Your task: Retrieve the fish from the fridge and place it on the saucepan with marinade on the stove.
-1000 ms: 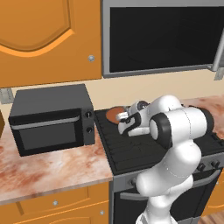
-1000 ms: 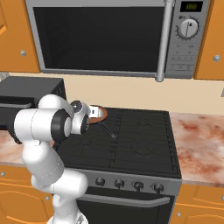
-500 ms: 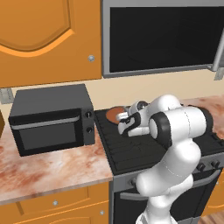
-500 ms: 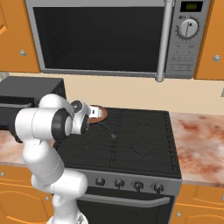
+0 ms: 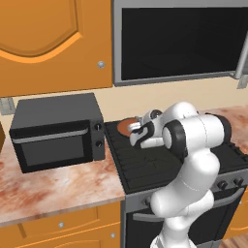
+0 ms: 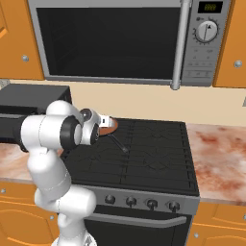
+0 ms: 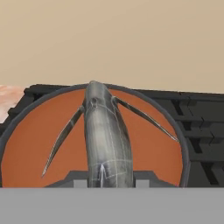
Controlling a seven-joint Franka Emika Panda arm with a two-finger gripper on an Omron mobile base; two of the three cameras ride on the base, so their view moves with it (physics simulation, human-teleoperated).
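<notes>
Little visible change over the last second: arm has shifted slightly, scene is the same, so the drop looks imminent, not done. Stove (image 6: 144, 153) centre frame, black microwave (image 5: 58, 131) at left, clear of the path. Saucepan with marinade (image 7: 39, 135) fills mid hand view. Gripper (image 5: 137, 138) clamped narrow on the fish (image 7: 105, 135), hanging centred over the pan. Nothing obstructing.

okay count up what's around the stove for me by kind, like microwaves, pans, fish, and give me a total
Microwaves: 2, the black countertop microwave and the built-in microwave above the stove
Saucepan with marinade: 1
Fish: 1, in the shut gripper over the pan
Total: 4
</notes>
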